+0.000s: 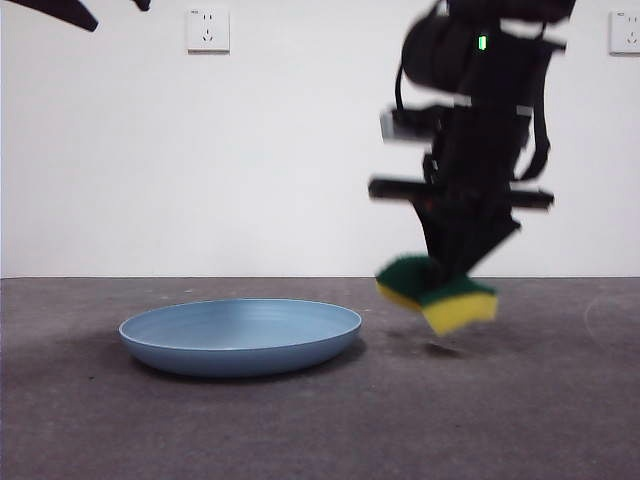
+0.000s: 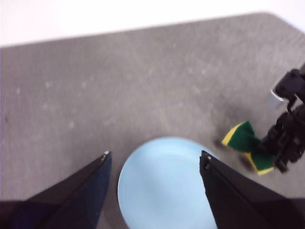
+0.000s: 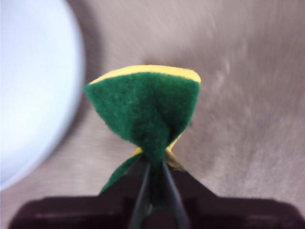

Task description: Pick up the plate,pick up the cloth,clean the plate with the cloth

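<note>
**Operator:** Grey matte tabletop (image 1: 300,430) under a white wall (image 1: 300,150), with a socket (image 1: 208,30) at the upper left of the front frame and part of another socket (image 1: 626,32) at the upper right edge.

**Colleague:** Where's the plate?

**Operator:** I see the light-blue plate (image 1: 241,336) lying flat on the table, lower left of centre in the front frame, with nothing on it. My left wrist camera shows it at the bottom centre, between that arm's own jaws.

**Colleague:** And the cloth?

**Operator:** It's a yellow sponge with a green scouring face (image 1: 437,295), pinched at its middle by the right gripper (image 1: 447,272), so both ends flare out. From the front it hangs clear of the table, tilted, right of the plate and not touching it. My right wrist camera shows the jaws clamped nearly together on the green side, with the plate's rim at the left edge of the frame.

**Colleague:** Left arm?

**Operator:** The left gripper (image 2: 155,160) is above the plate with its jaws spread wide and nothing between them. Up front I only get dark tips at the top left corner.
</note>
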Tool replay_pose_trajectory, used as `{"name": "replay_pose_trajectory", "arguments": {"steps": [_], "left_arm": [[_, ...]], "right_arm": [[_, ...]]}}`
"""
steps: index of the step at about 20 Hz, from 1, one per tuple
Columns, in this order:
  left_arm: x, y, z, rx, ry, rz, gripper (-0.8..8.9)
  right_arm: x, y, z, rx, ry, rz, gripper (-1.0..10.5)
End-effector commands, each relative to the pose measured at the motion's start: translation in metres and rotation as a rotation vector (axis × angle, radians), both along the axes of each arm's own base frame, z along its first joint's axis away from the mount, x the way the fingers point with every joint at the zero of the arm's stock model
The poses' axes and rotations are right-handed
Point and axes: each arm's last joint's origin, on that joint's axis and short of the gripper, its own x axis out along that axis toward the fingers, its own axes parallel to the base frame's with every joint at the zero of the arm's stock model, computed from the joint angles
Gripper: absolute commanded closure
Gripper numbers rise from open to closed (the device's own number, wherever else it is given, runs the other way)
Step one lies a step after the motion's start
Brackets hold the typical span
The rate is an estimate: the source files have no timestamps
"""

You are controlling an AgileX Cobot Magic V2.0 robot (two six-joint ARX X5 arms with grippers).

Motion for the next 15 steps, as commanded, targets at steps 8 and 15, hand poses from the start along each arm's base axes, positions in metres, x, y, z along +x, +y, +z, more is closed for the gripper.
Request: {"name": "replay_pose_trajectory", "arguments": {"steps": [8,15], "left_arm": [[-0.002,0.0,-0.006,0.02,0.054,0.003,4.99],[-0.001,0.0,-0.006,0.02,0.053,0.004,5.0]], "right_arm": [[0.006,-0.018,-0.016,-0.029,0.095,-0.08,4.3],[-0.02,-0.027,0.045,0.043,-0.032,-0.068,4.6]]}}
